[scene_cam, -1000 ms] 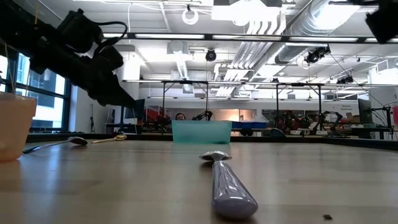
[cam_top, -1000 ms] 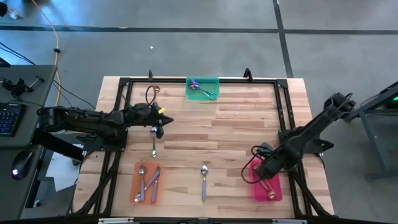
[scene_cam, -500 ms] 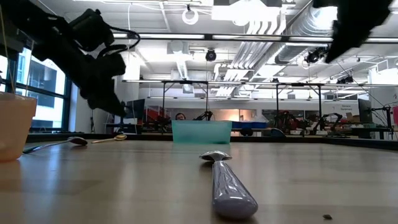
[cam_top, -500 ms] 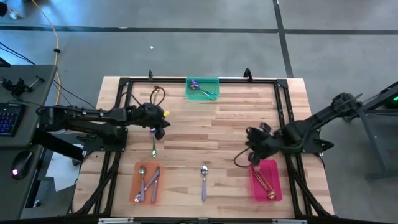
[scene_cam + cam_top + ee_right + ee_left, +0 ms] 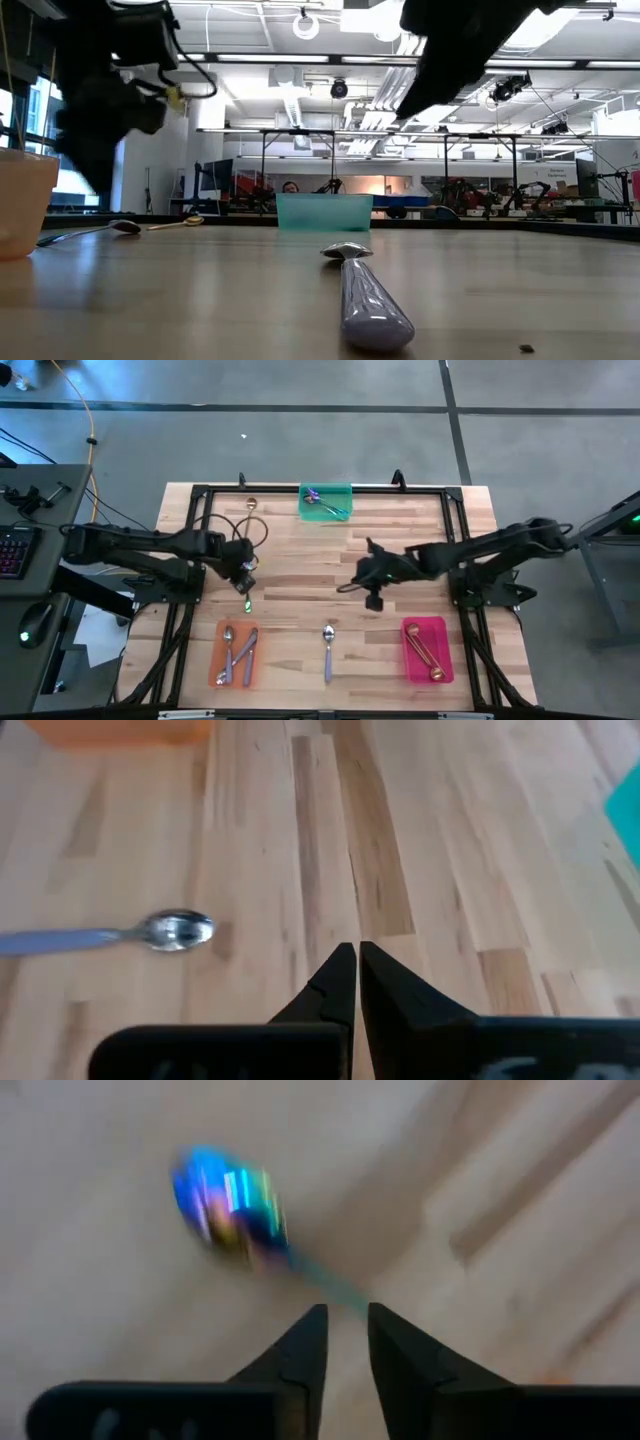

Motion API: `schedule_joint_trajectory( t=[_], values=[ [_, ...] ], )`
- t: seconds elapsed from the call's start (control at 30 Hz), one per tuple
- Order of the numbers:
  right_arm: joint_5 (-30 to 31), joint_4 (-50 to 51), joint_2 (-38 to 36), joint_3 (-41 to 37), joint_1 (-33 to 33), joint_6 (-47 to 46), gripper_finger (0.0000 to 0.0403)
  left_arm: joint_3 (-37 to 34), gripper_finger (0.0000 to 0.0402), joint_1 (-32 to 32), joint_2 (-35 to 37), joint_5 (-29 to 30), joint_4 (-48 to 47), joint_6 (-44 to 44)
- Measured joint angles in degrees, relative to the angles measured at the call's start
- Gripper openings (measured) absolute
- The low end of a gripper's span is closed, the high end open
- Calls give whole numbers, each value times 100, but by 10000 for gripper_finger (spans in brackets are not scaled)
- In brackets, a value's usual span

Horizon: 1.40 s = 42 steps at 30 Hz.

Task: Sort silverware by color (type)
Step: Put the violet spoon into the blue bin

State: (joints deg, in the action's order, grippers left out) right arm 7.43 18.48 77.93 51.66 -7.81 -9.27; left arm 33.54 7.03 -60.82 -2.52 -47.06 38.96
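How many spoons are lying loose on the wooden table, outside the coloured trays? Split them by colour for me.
Silver spoon: 1
Gold spoon: 1
Iridescent blue-green spoon: 1
Total: 3

Bright, even light falls on the desk [image 5: 400, 550] from above, with only soft shadows. In the low view, long ceiling lights [image 5: 300, 60] glow white and the near spoon [image 5: 365, 295] looks sharp. The left wrist view is smeared with blur; its rainbow spoon [image 5: 230, 1205] shines like a blob.
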Motion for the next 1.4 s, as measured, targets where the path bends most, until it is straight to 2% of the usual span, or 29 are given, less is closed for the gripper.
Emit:
schedule_joint_trajectory(
  t=[0.07, 0.13, 0.37, 0.63, 0.8, 0.93, 1.0, 1.17, 1.3, 1.4],
  values=[
    [-156, -164, 275, 0, 196, 192, 0, -66, 79, -137, 0, -409, -185, 498],
    [-305, -273, 496, 0, 348, 339, 0, -217, 90, -294, -2, -578, -108, 900],
    [-446, -542, 992, -4, 636, 588, 0, -854, 104, -308, -2, 263, 925, 1606],
    [-454, -681, 1063, -4, 644, 674, 0, -1295, 103, 111, -2, 1044, 1720, 1519],
    [-452, -768, 1063, -4, 644, 675, 0, -1451, 77, 247, 1, 1206, 2158, 1074],
    [-449, -802, 1063, -4, 644, 673, 0, -1553, 25, 277, -2, 1232, 2660, 572],
    [-448, -1048, 1125, -4, 644, 637, 0, -1681, 7, 275, -4, 1232, 3302, 330],
    [-496, -2013, 1571, -4, 659, 389, 0, -2224, 4, 284, -4, 1029, 5925, 234],
    [-502, -3242, 2074, -4, 683, -53, 1, -2626, 3, 352, -4, 1201, 7751, 175],
    [-591, -4317, 2443, -4, 766, -488, 14, -2749, 2, 447, -4, 1401, 8674, -123]
  ],
)
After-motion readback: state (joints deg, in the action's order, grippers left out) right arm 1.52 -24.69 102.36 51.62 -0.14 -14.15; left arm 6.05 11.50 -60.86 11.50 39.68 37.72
